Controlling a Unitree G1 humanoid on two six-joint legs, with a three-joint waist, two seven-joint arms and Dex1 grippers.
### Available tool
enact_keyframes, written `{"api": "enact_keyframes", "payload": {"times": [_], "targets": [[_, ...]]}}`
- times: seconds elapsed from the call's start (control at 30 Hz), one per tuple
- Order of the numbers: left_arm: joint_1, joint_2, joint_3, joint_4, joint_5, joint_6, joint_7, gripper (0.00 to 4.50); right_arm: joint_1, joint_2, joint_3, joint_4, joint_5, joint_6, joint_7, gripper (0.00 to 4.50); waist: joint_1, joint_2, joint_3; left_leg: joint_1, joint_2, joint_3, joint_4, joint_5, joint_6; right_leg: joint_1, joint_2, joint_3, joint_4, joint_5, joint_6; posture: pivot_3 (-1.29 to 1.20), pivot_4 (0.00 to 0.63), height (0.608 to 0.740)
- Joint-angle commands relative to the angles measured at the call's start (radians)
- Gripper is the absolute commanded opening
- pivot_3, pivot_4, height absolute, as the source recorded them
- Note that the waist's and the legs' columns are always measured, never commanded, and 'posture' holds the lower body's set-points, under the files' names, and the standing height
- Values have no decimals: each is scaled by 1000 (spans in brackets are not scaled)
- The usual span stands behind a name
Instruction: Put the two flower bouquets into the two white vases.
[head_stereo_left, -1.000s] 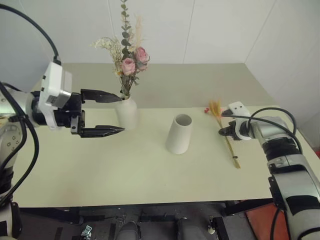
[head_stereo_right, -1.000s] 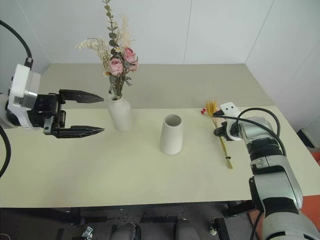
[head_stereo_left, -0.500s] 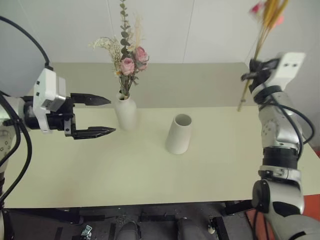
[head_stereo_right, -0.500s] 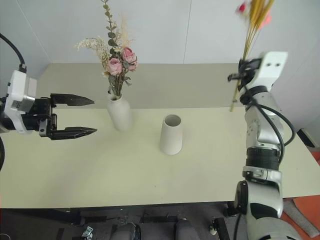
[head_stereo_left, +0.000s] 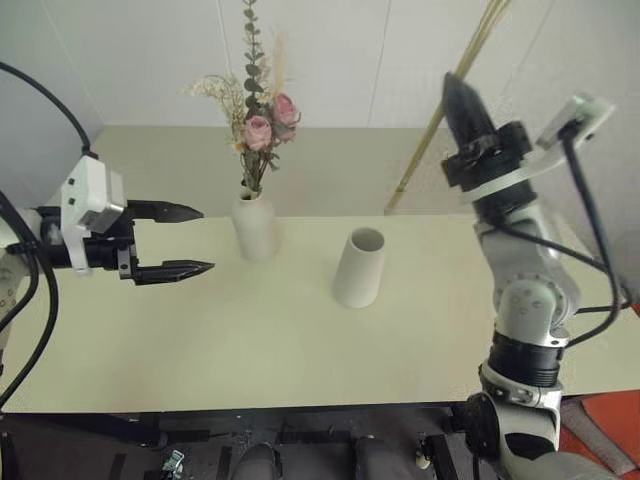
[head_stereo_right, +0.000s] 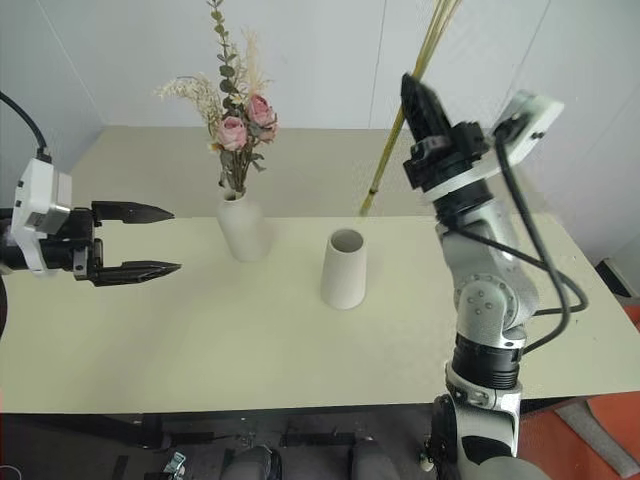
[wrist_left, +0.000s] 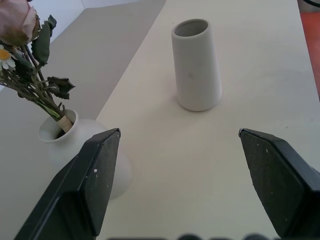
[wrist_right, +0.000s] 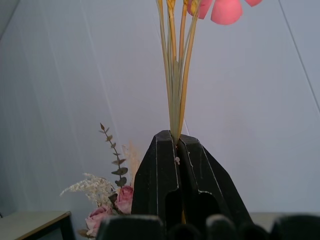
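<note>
Left eye view, item one: rose bouquet, dusty pink heads with white sprigs and eucalyptus, standing upright in the bottle-shaped vase at upper centre-left of the frame; this half of the task reads as done. Item two: cylinder vase, wide round mouth, vacant, at centre of the pale desk, well apart from the bottle-shaped vase. Item three: wheat stalk, slim and golden, clamped between the shut fingers of the right end effector in the upper right of the frame; stem tail hangs down and to the left toward the desk's far edge, and pink blossoms show at the top in the right wrist view. Change noted: a second ago this stalk lay flat on the desk at right under the right end effector; it is now lifted clear, tilted, and carried leftward toward frame centre. Item four: left end effector, fingers spread wide and holding nothing, at left of the frame, drawn farther left from the bottle-shaped vase than before. Assessment: the pick is complete; what likely remains is aligning the stem tail over the cylinder vase's mouth and lowering it in.
</note>
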Motion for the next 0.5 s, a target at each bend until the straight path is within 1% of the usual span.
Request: {"api": "enact_keyframes", "payload": {"times": [0.03, 0.27, 0.5], "targets": [[6, 19, 52, -24, -5, -13, 8, 4132, 8, 11, 2, -7, -26, -34, -4, 106, 0, 0, 0, 0, 0, 0, 0, 0, 0, 0, 0, 0, 0, 0, 0, 0, 150, 740], [26, 25, 63, -38, 4, -15, 16, 4132, 43, 59, 27, 44, -98, -109, 16, 106, -2, 0, 0, 1, 0, 0, 0, 0, 0, 0, 0, 0, 0, 0, 0, 0, 150, 740], [30, 29, 70, -41, 7, -17, 26, 4132, 75, 91, 86, 12, -133, -138, 42, 106, -4, 0, 0, 2, 1, 0, 0, 0, 0, 1, 1, 0, 0, 0, 0, 0, 150, 740]]}}
